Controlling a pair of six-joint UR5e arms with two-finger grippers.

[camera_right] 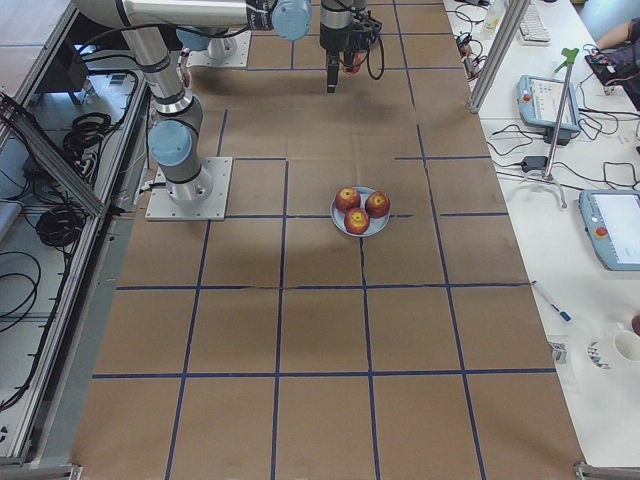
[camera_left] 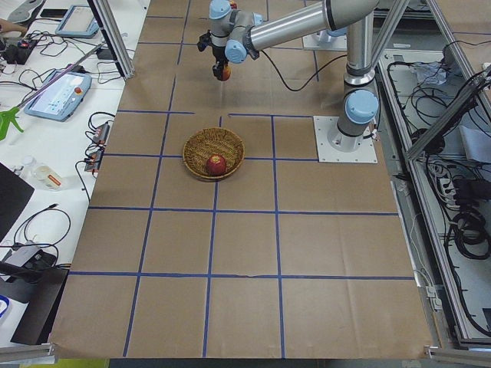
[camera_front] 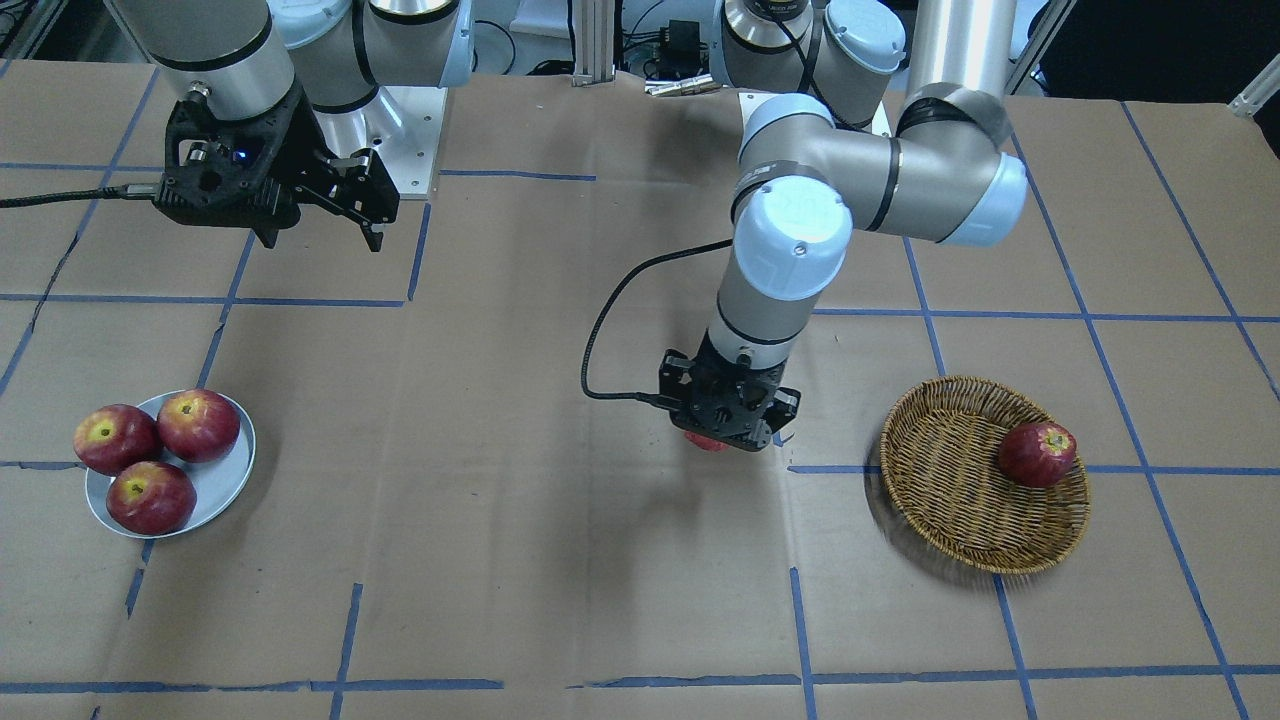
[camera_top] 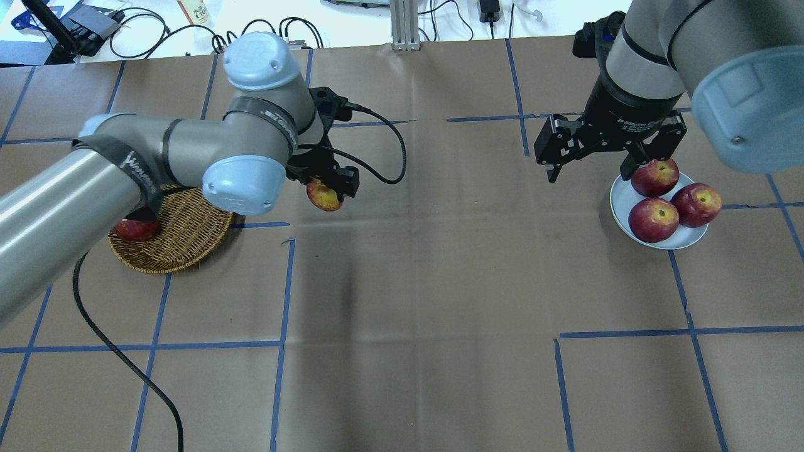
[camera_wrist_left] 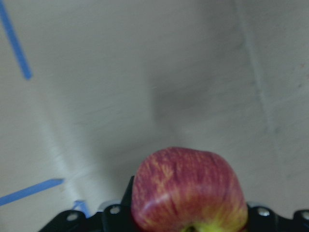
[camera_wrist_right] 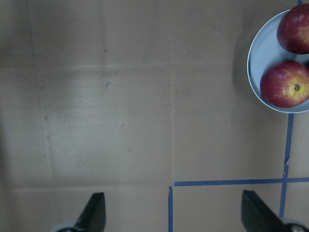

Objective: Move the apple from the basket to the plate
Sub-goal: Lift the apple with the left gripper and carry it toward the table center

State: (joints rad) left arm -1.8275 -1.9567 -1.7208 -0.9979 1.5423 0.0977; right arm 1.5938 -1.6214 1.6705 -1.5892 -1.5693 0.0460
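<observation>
My left gripper [camera_top: 326, 188] is shut on the apple [camera_top: 323, 196], streaky pinkish-red with a yellow patch, and holds it above the table to the right of the basket [camera_top: 188, 242]. The apple fills the lower left wrist view [camera_wrist_left: 188, 191]. In the front view only its edge [camera_front: 705, 443] shows under the gripper [camera_front: 728, 425]. The pale grey-blue plate [camera_top: 622, 201] lies at the right with three darker red apples on it. My right gripper [camera_top: 589, 171] is open and empty, hovering just left of the plate; its fingers [camera_wrist_right: 94, 212] frame bare table.
One dark red apple [camera_top: 135, 229] lies in the basket, partly under my left arm; it also shows in the front view [camera_front: 1037, 453]. The plate's apples [camera_front: 150, 455] crowd it. Brown paper with blue tape lines covers the table [camera_top: 408, 314].
</observation>
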